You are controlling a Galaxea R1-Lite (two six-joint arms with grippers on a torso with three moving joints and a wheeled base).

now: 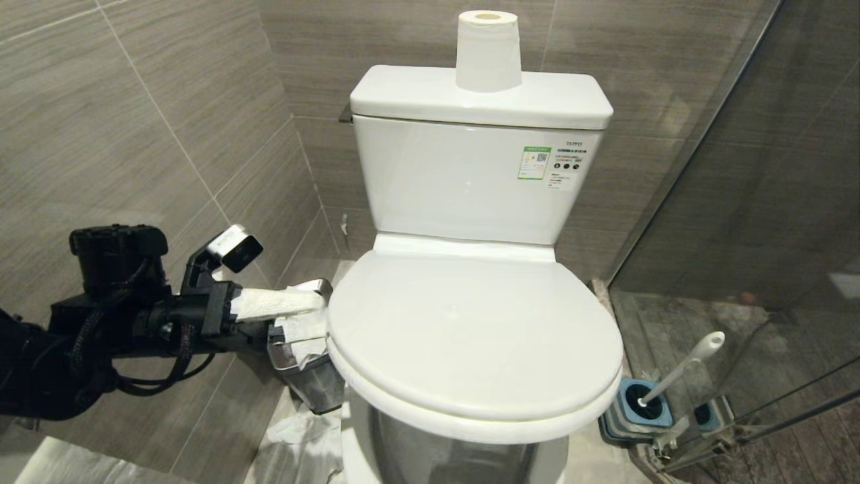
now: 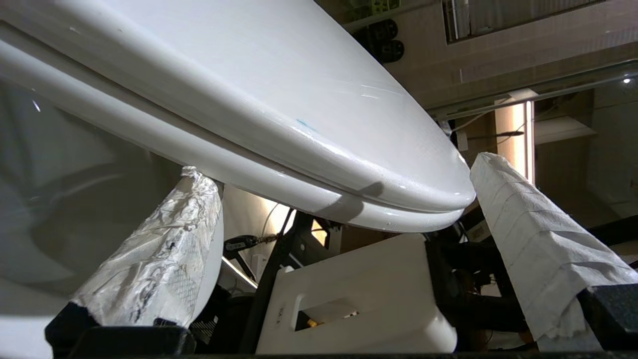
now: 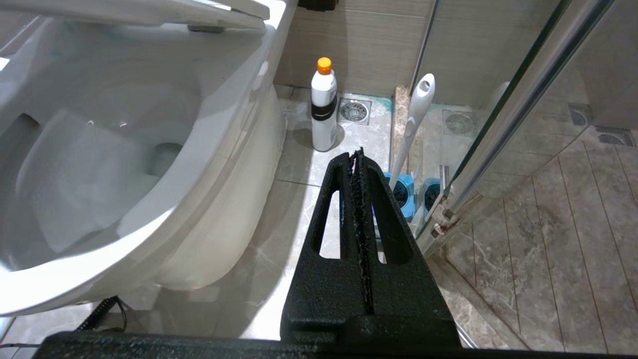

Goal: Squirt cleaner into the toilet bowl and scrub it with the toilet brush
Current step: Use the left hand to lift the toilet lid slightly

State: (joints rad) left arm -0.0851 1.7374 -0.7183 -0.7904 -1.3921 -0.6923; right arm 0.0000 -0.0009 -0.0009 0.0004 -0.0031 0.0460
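Paper-wrapped and spread wide, the left gripper reaches in from the lower left of the head view to the side edge of the partly raised toilet lid, one finger above the rim line and one below, gripping nothing yet. At the lower middle of the right wrist view, the right gripper hangs pressed together and empty, low beside the toilet.

By my reckoning the job has barely started. With the lid only partly raised over the toilet bowl, no squirting or scrubbing can easily happen until it is fully lifted, and that looks to be the step in hand. Faint turquoise smears show on the bowl's wall, though I cannot tell whether they are fresh cleaner. One toilet brush stands untouched in its blue holder at the lower right of the head view, against the glass shower screen.

Counting up: one toilet, one brush, one holder, one white bottle with an orange cap on the floor behind, one toilet roll on the cistern, one steel bin beside the bowl, and two grippers.
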